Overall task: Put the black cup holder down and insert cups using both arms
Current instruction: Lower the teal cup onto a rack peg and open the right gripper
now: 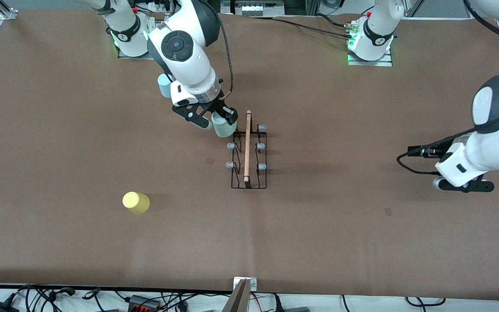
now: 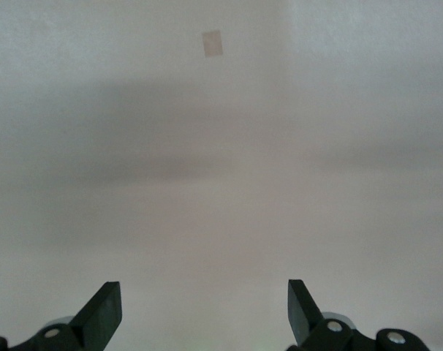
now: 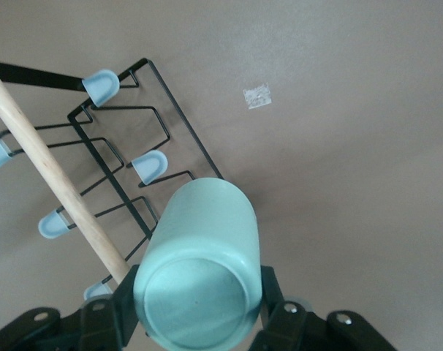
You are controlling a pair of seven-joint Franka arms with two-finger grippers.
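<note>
Green cup (image 3: 199, 270) base shows only in right wrist view.

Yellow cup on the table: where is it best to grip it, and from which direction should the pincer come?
The yellow cup stands upside down, closed base up, apart from the black cup holder. Probably best to come from above with an open pincer and close on the tapered side wall: nothing crowds it.
</note>
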